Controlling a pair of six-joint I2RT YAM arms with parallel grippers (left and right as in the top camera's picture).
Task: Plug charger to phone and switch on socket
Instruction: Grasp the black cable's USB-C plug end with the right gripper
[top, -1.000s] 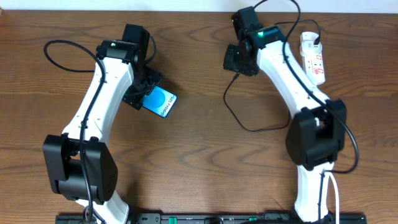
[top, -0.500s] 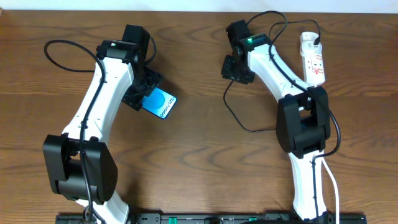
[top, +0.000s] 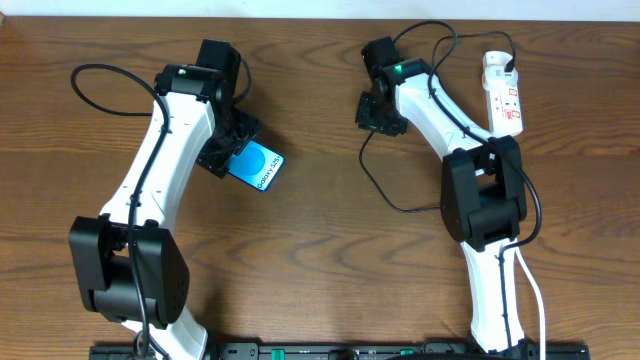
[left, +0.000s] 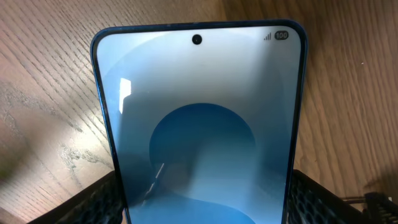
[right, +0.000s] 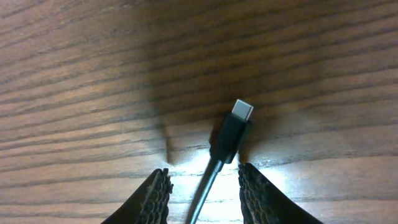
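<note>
Far right edge of desk: socket lies lengthwise just inside the edge, red switches up, well apart from the phone.
Left half, far side: phone is held screen up above the desk, skewed to the desk edges, its free end pointing toward the middle.
Left claw: pinching the phone across its long edges; both fingers touch its sides in the wrist view.
Right claw: spread; the charger cable runs between the fingers with a gap on either side.
Plug tip: just ahead of the right claw; on the wood or just above it, cannot tell which.
Charger run: loops from the right claw toward the desk middle, then under the right arm.
Open room: bare wood between phone and right claw.
Change over 1.0 s: right arm's elbow has swung left and its claw moved down; left arm, phone and socket unmoved.
</note>
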